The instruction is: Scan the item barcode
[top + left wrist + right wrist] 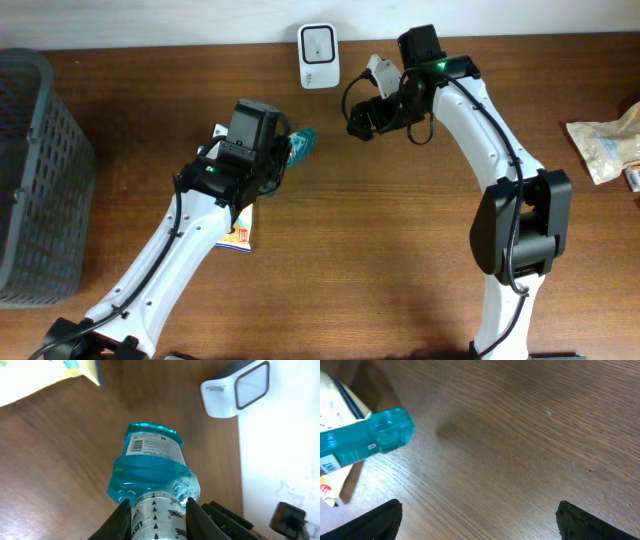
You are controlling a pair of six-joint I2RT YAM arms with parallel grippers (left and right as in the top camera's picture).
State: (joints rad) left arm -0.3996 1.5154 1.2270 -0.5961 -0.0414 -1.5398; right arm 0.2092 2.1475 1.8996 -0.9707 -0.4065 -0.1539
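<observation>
A clear blue mouthwash bottle (152,467) with a silver-wrapped neck hangs above the wooden table, and my left gripper (157,507) is shut on that neck. Its white barcode label (152,446) faces the left wrist camera. From overhead only the bottle's teal end (300,143) pokes out past the left gripper (272,160). The white scanner (318,43) stands at the table's back edge, apart from the bottle; the left wrist view has the scanner (237,390) at upper right. My right gripper (365,118) hovers open and empty, right of the bottle (370,435).
A grey mesh basket (40,170) stands at the far left. A yellow and white packet (238,232) lies under the left arm. A crinkled snack bag (605,145) rests at the right edge.
</observation>
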